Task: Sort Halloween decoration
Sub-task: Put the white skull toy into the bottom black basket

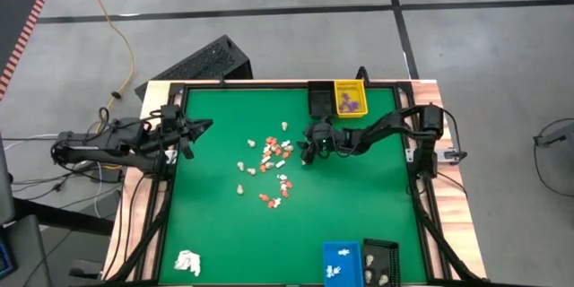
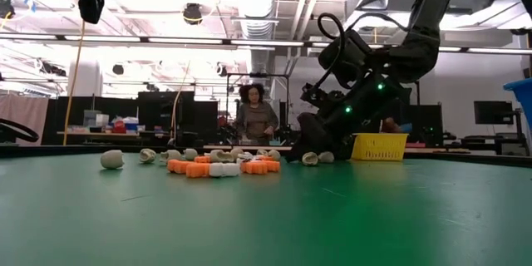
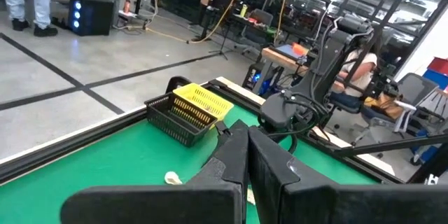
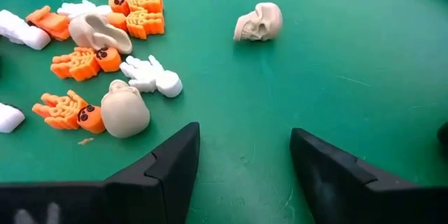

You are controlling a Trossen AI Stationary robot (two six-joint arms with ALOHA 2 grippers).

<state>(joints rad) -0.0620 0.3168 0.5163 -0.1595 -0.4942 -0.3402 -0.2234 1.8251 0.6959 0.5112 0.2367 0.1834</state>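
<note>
Right claw (image 4: 241, 171) part open, empty, near cream skull (image 4: 259, 22).

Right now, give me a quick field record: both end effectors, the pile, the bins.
right end effector: open, empty, low over the mat at the pile's edge
left end effector: shut, waiting at the table's left edge
decoration pile: orange skeletons, white skeletons, beige skulls, loose mid-table
nearest loose piece: beige skull, apart from the rest
yellow bin: holds purple pieces
blue bin: holds white pieces
</note>
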